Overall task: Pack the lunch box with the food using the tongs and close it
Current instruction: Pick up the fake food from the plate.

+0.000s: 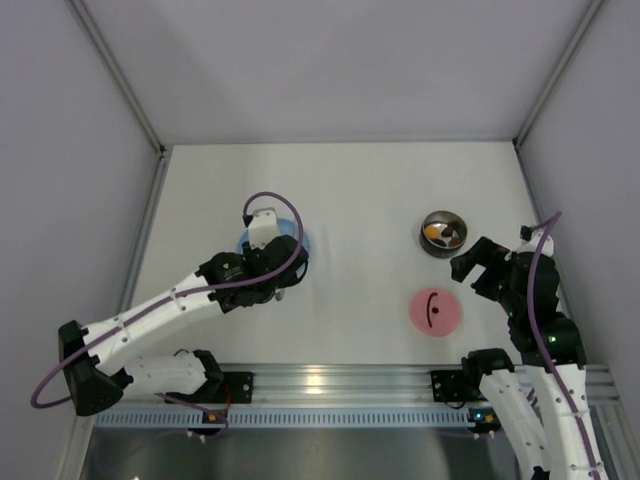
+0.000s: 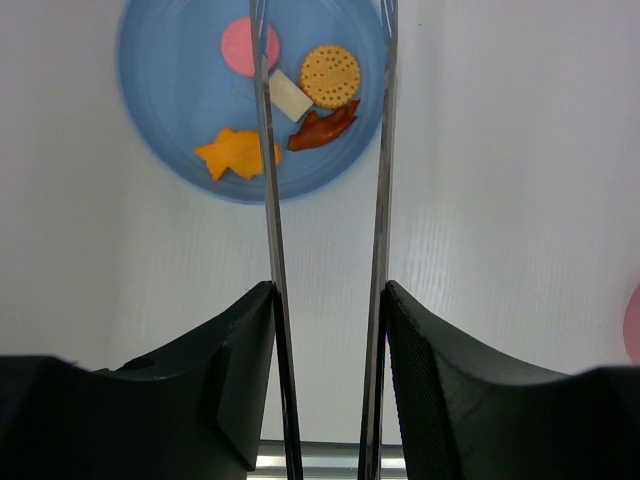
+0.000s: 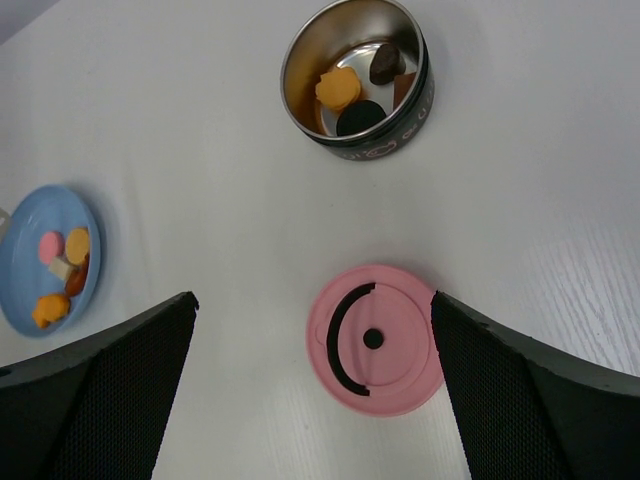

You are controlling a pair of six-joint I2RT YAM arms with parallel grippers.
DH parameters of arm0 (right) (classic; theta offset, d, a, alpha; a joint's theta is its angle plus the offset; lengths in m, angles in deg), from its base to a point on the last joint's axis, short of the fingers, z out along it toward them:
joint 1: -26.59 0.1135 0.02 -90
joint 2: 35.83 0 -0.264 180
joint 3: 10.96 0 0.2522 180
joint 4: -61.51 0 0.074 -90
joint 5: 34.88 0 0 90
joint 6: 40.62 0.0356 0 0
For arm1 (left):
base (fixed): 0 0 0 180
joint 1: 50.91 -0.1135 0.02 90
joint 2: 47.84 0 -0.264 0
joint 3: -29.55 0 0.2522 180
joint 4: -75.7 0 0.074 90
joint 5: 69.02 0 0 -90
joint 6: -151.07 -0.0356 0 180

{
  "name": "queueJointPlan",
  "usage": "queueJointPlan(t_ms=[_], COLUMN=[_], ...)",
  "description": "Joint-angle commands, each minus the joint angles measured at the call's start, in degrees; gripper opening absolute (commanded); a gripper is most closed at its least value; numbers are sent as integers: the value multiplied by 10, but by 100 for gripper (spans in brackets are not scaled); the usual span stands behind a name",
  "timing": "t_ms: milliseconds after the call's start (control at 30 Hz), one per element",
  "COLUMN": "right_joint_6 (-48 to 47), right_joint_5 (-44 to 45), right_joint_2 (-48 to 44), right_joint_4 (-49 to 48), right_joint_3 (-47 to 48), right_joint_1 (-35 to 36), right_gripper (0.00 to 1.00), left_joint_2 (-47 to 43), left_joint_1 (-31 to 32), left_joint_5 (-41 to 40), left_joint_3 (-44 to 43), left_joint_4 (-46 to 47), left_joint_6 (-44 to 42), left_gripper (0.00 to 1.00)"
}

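The white counter [image 1: 350, 190] carries everything. On its left part lies the blue plate [image 2: 160, 120], and on the right part, farther away, stands the lunch box [image 3: 402, 135]. The pink lid [image 3: 400, 350] lies flat on the counter just near of the lunch box, apart from it.

The right fingers [image 3: 110, 390] are released wide above the lid, with nothing between them. The left fingers [image 2: 240, 370] are grasping the tongs [image 2: 272, 240], one slim arm pressed against each finger. The tongs reach out over the plate, but their tips pass out of view, so I cannot tell if they touch anything.

Some of the food [image 3: 338, 88] is already inside the lunch box. Five pieces are on the plate: a pink disc [image 2: 250, 45], a round biscuit [image 2: 331, 75], a white block [image 2: 290, 95], a red-brown strip [image 2: 322, 128] and an orange star [image 2: 238, 153].

The step in hand is, I judge, to take the next piece. Three pieces lie close together between the tongs' arms – it is better to choose only one. The tips should go down on both sides of it and close slowly, because a hard squeeze can make a small piece jump off the plate.
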Motion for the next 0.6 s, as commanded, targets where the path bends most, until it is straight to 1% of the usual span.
queueJointPlan(t_ms=[0, 133, 333, 567], right_joint_6=[-1, -1, -7, -7], right_joint_5=[-11, -16, -16, -19], right_joint_2=[6, 7, 11, 12], right_joint_4=[-47, -51, -51, -53], right_joint_3=[-3, -4, -5, -4], right_joint_1=[-8, -8, -8, -8], right_gripper=[99, 100, 100, 99], left_joint_2=[-22, -23, -10, 21], left_joint_1=[-20, -52, -82, -89], left_joint_5=[-12, 10, 30, 46], left_joint_3=[19, 50, 83, 94], left_joint_4=[-4, 23, 59, 94], left_joint_6=[21, 13, 5, -12], left_gripper=[52, 52, 52, 52])
